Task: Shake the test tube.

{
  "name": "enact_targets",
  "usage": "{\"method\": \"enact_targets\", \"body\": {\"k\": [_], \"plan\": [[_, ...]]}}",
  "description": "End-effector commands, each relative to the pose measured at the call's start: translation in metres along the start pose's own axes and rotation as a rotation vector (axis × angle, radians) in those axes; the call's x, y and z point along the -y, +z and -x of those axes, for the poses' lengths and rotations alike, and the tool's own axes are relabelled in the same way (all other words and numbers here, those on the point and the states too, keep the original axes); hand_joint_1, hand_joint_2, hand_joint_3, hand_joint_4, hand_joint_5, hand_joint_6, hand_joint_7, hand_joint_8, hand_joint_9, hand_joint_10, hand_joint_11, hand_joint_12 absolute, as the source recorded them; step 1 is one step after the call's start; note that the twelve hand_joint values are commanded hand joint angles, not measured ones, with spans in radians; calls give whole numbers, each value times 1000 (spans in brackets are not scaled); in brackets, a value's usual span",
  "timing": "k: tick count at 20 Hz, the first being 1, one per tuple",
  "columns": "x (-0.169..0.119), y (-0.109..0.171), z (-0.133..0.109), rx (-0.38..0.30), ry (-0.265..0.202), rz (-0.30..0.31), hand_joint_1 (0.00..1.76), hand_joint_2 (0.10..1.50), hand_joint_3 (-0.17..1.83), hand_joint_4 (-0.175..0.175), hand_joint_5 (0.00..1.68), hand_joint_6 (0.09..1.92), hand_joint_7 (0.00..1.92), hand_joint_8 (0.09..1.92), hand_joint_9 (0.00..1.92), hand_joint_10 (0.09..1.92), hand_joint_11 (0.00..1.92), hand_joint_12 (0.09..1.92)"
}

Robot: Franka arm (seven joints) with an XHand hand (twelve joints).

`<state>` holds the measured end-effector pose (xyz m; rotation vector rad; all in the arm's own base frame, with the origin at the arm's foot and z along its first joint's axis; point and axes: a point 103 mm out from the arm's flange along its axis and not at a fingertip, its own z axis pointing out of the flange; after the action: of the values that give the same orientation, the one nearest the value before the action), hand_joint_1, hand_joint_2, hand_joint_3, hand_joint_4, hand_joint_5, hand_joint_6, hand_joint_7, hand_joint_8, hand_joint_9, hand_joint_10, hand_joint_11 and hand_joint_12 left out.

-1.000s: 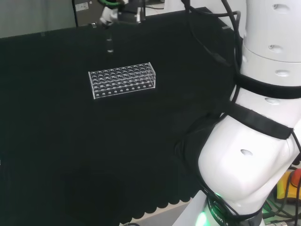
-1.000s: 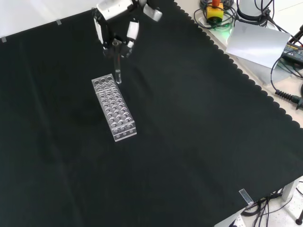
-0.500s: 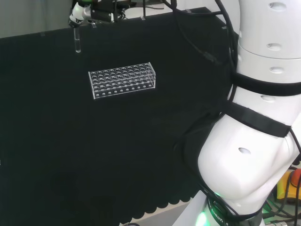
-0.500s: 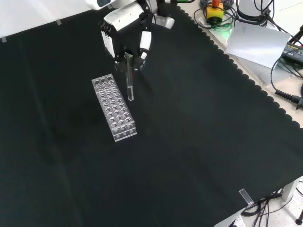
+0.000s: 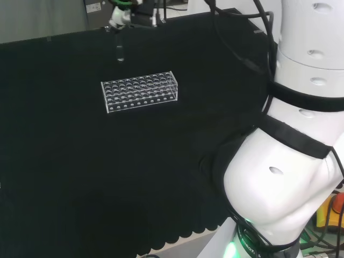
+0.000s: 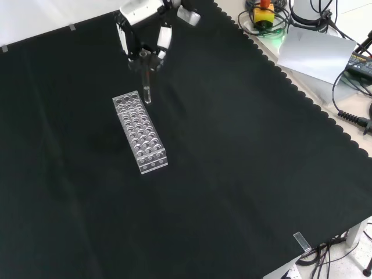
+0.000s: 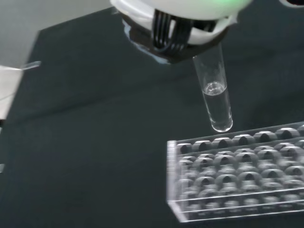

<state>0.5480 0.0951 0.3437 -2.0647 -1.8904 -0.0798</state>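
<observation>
The hand (image 6: 142,32) hangs above the far end of a clear test tube rack (image 6: 140,132), fingers pinched on a clear test tube (image 6: 147,88) that points down, its tip just above the rack's far edge. In the head view the hand (image 5: 130,13) sits at the top edge, with the test tube (image 5: 119,51) dangling beyond the rack (image 5: 140,91). The wrist view shows the test tube (image 7: 214,97) holding a little clear liquid, its rounded bottom just above the rack (image 7: 237,171), under a blurred white part of the hand (image 7: 175,19).
Black cloth (image 6: 232,174) covers the bench, with a scalloped edge at the right in the front view. Cables and a yellow stop button (image 6: 263,13) lie beyond that edge. The arm's white links (image 5: 290,161) stand at the right of the head view.
The hand swung the tube away from the rack's far end half a second ago and has now swung it back over that end, close to where it hung a second ago.
</observation>
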Motion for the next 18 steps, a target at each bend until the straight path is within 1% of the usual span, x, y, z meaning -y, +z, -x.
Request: {"method": "enact_targets", "body": {"k": [1, 3, 5, 6, 8, 10, 12, 18], "plan": [[4, -14, 84, 78, 157, 30, 1325, 818, 333, -175, 1365, 87, 1356, 691, 1619, 604, 1315, 843], [4, -18, 100, 94, 195, 37, 1325, 818, 333, -175, 1365, 87, 1356, 691, 1619, 604, 1315, 843], [4, -21, 112, 101, 226, 42, 1325, 818, 334, -175, 1366, 87, 1356, 691, 1619, 604, 1315, 843], [3, -22, 114, 102, 235, 44, 1325, 818, 334, -175, 1366, 87, 1356, 691, 1618, 604, 1314, 843], [2, -23, 113, 100, 232, 46, 1325, 818, 334, -175, 1366, 87, 1356, 691, 1618, 605, 1314, 843], [0, -21, 105, 94, 215, 45, 1325, 818, 334, -175, 1367, 87, 1356, 691, 1618, 605, 1314, 843], [-2, -18, 92, 86, 185, 39, 1325, 817, 335, -175, 1367, 87, 1356, 691, 1618, 605, 1314, 843], [-4, 0, 38, 35, 83, 8, 1325, 817, 336, -175, 1368, 87, 1356, 693, 1616, 605, 1313, 844]]}}
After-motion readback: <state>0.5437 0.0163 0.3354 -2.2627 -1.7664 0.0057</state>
